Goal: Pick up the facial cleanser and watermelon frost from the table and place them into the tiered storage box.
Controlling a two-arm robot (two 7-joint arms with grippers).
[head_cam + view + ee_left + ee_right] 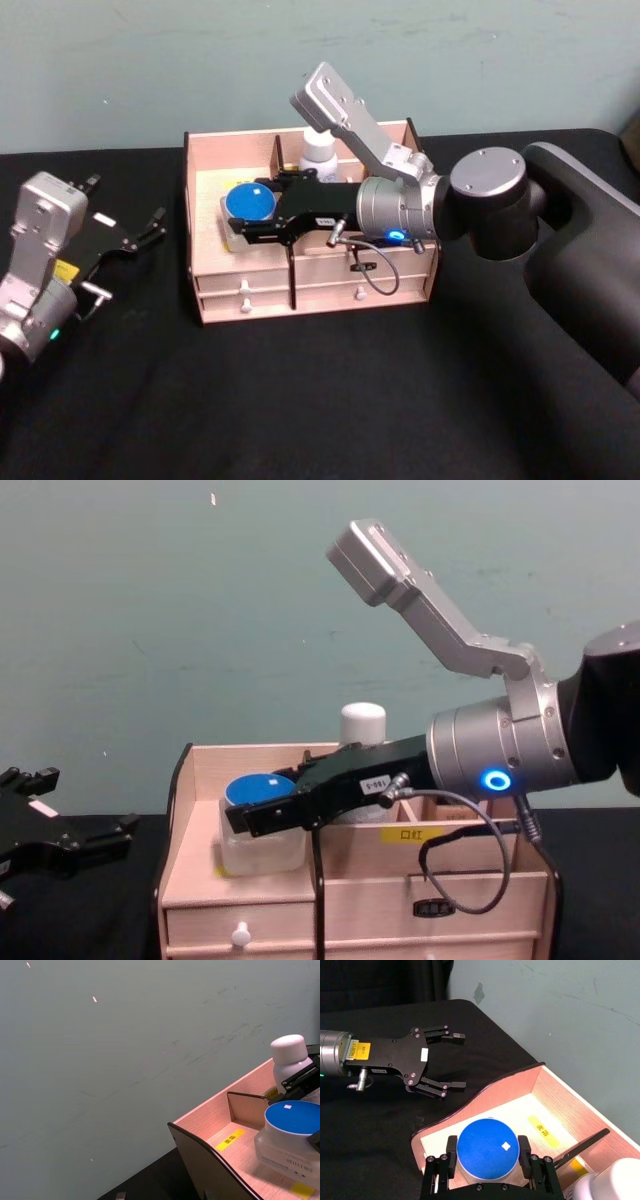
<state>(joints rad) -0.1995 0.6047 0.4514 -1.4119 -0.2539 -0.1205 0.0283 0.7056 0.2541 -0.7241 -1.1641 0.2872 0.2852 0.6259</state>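
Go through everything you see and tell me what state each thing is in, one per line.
Storage box: upright on the table, drawers shut.
Blue-lidded jar: upright in the box's left compartment, lid on.
White bottle: upright in a back compartment, cap on.
Right pincer: fingers on either side of the jar.
Left pincer: open, empty, left of the box.

The right gripper (232, 222) is a flat black plate studded with small screws and bearing a small white label. Behind its jaws sits a brushed silver cylinder with a glowing blue ring light, then a silver joint cap and a dark grey arm shell. A thin black cable loops under the cylinder, and a light grey angular camera housing rises above it. The left gripper (158, 222) is black too, with a yellow sticker and white label behind its jaws, a silver wrist and a small green light.
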